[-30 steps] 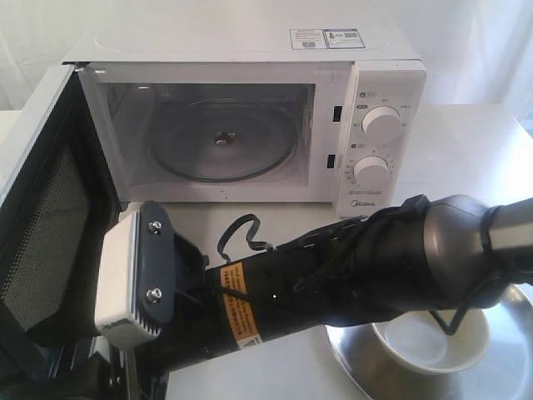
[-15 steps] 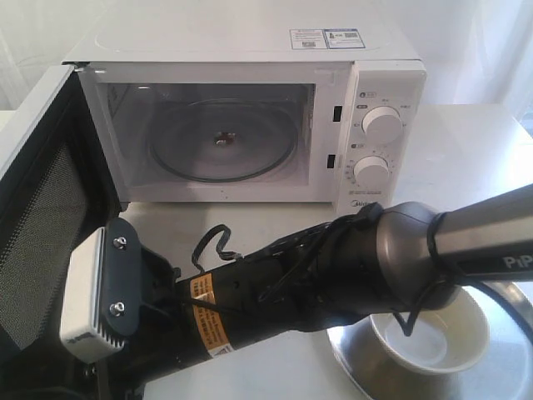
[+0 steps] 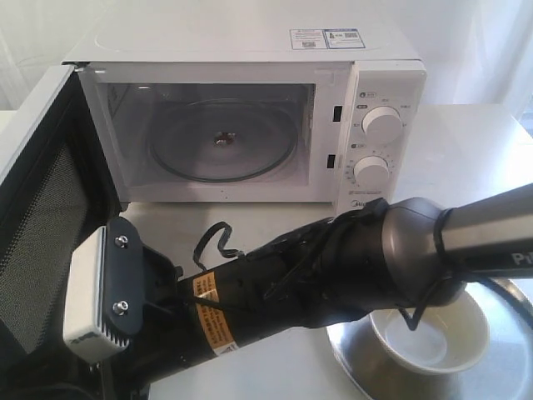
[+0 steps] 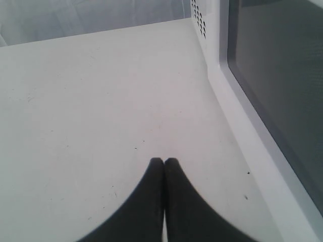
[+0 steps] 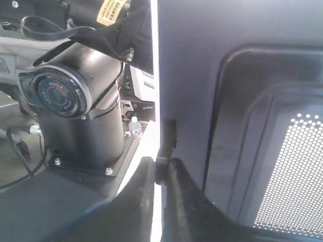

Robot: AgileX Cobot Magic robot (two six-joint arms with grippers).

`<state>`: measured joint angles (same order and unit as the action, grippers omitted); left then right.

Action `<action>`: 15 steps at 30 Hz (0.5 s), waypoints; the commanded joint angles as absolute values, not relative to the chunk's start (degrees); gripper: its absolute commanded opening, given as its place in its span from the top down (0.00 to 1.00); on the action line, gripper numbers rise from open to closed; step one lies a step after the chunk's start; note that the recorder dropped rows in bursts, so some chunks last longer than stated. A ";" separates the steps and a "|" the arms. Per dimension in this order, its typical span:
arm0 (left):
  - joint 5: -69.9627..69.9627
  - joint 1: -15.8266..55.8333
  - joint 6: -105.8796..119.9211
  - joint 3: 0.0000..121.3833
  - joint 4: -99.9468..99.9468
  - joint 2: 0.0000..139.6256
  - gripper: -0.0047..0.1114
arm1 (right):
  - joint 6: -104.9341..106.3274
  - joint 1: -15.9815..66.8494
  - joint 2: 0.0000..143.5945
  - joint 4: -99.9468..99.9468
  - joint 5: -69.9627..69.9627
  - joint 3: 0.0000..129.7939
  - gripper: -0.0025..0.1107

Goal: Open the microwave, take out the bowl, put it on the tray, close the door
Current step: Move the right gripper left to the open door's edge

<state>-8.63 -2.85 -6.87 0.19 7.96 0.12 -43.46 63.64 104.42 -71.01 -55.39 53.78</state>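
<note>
**Two grippers closed, bowl on tray, door wide open**

Surface: plain white matte tabletop (image 3: 475, 150), with a few dark specks in the left wrist view. Room: white curtain-like backdrop (image 3: 475, 42) behind everything.

The white boxy Midea microwave (image 3: 250, 58) sits at the back of the table. It has two round white dials (image 3: 383, 123) on its right panel and stickers (image 3: 326, 38) on top. The cavity shows the clear glass turntable (image 3: 221, 137). The white door with dark rectangular window (image 3: 42, 225) is swung out wide on the left of the exterior view.

The small round cream-white bowl (image 3: 433, 337) sits upright inside the large shiny stainless-steel tray (image 3: 512, 358), at the front right of the table and well apart from the cavity.

Obstruction: the right arm's black forearm (image 3: 316, 283), with a yellow label, runs across the front from right to left. It overlaps the far-left edges of tray and bowl in the exterior view. Its white-and-grey wrist camera block (image 3: 96, 292) sits just in front of the door's inner face and hides the tool there.

Right gripper (image 5: 160, 174): fingers clamped on the door's free edge, one on each side, next to the latch hook (image 5: 170, 133). The perforated screen (image 5: 298, 171) of the inner face is on one side, and a black cylindrical unit with a lens (image 5: 75, 101) is on the other.

Left gripper (image 4: 164, 162): fingertips pressed together, holding nothing, over bare tabletop just beside the door's outer face. Can't tell whether it touches the table.
</note>
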 commanded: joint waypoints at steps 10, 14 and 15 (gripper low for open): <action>-8.52 -2.71 -7.15 0.00 7.73 0.00 0.96 | -45.50 63.89 92.57 -79.30 -48.74 47.22 0.98; -8.52 -2.71 -7.15 0.00 7.73 0.00 0.96 | -51.85 63.89 87.48 -83.50 -39.97 44.82 0.98; -8.52 -2.71 -7.15 0.00 7.73 0.00 0.96 | -53.90 63.89 86.58 -84.30 -38.43 44.37 0.96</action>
<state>-8.63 -2.85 -6.87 0.19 7.85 0.12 -49.32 63.33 90.13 -79.31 -39.41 46.19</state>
